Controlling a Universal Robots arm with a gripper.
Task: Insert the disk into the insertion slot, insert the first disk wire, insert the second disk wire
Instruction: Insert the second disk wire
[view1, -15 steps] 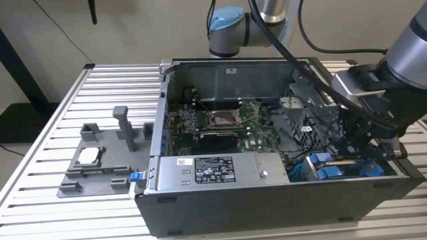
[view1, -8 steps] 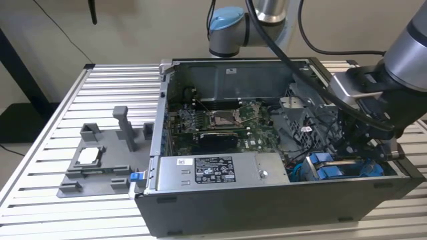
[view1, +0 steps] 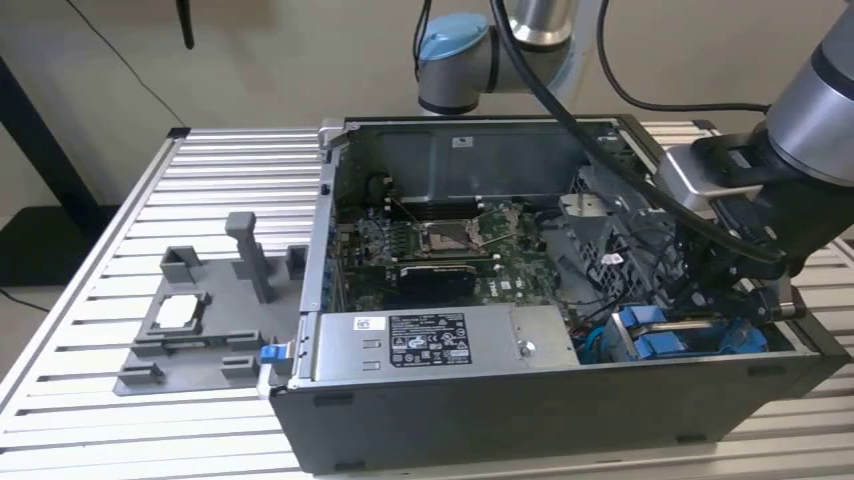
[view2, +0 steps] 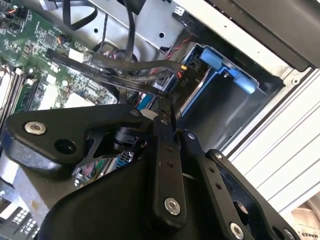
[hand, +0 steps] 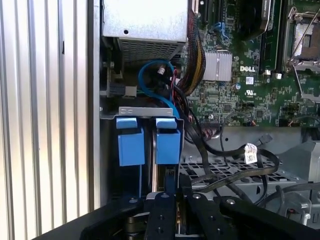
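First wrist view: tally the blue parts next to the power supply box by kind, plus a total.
Blue carrier tabs: 2
Blue cable loop: 1
Total: 3
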